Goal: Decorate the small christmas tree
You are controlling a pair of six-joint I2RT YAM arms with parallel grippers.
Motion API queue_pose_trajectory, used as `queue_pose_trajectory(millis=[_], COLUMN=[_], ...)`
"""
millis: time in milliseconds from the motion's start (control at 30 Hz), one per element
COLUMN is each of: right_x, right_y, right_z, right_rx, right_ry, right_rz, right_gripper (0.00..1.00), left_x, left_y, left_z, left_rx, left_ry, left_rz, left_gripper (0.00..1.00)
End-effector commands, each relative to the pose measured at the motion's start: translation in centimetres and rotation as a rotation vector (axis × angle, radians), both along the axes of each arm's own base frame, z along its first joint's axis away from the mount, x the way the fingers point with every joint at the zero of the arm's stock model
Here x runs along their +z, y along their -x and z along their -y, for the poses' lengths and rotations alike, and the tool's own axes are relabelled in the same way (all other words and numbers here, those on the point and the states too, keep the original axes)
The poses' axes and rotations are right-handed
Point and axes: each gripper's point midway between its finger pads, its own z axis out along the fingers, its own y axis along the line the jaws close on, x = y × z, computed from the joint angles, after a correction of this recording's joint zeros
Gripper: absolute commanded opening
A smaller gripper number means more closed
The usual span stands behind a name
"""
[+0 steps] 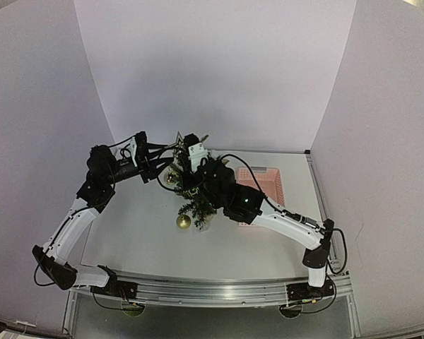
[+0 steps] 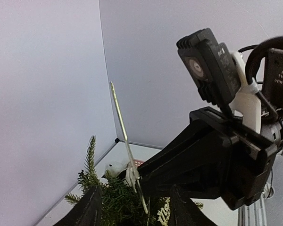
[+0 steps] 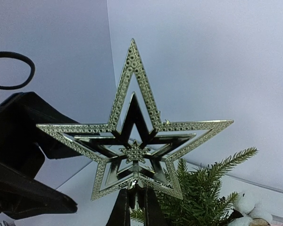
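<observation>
The small christmas tree (image 1: 196, 205) stands mid-table under both arms, with a gold ball (image 1: 183, 221) hanging low on its left. My right gripper (image 3: 137, 207) is shut on the stem of a gold glitter star (image 3: 134, 136) and holds it upright, just above and beside the treetop (image 3: 203, 197). In the left wrist view the star (image 2: 119, 117) shows edge-on, held by the right gripper (image 2: 140, 178). My left gripper (image 2: 134, 212) is open, its fingers (image 2: 87, 209) astride the upper branches (image 2: 113, 200). A white ornament (image 2: 114, 168) sits in the branches.
A pink basket (image 1: 268, 173) stands at the back right, behind the right arm. White walls enclose the table on three sides. The two wrists are very close together over the tree. Gold glitter lettering (image 2: 164, 212) hangs in the foliage.
</observation>
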Motion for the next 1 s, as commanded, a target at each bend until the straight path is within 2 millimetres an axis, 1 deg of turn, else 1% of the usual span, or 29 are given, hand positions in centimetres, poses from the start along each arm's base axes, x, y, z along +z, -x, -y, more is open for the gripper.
queue_pose_trajectory(millis=[0,100,167,267,367,500,600,667,733,833,967], right_x=[3.6,3.5,3.4,3.4,3.5,3.2,3.2,3.3,3.3,3.0,2.9], right_y=[0.8,0.7,0.7,0.7,0.8,0.5,0.5,0.6,0.5,0.5,0.5], right_z=[-0.2,-0.7,-1.1,-1.5,-1.7,-1.4,-1.4,-1.4,-1.4,-1.5,-1.4], right_rx=[0.004,0.009,0.011,0.021,0.028,0.002,0.007,0.008,0.004,0.003,0.0], right_ry=[-0.122,-0.122,-0.113,-0.11,-0.105,-0.092,-0.091,-0.094,-0.071,-0.053,-0.049], right_rz=[0.039,0.042,0.051,0.057,0.063,0.066,0.066,0.067,0.083,0.089,0.088], right_gripper=[0.0,0.0,0.0,0.0,0.0,0.0,0.0,0.0,0.0,0.0,0.0], left_x=[1.6,1.1,1.0,1.1,1.4,1.5,1.4,1.4,1.1,0.9,0.7], left_y=[0.3,0.7,0.6,0.3,0.3,0.5,0.2,-0.1,-0.2,-0.4,-0.8], left_z=[-0.2,0.1,0.1,0.0,-0.1,-0.1,-0.1,-0.1,-0.1,-0.1,-0.3], left_rx=[0.003,-0.026,-0.023,-0.006,0.0,-0.004,0.008,0.02,0.025,0.034,0.054], left_ry=[0.031,0.021,0.02,0.023,0.029,0.024,0.017,0.014,0.006,0.001,-0.005], left_rz=[0.081,0.074,0.065,0.071,0.092,0.116,0.12,0.112,0.109,0.099,0.087], left_gripper=[0.41,0.37,0.33,0.3,0.25,0.22,0.11,0.07,0.05,0.0,0.0])
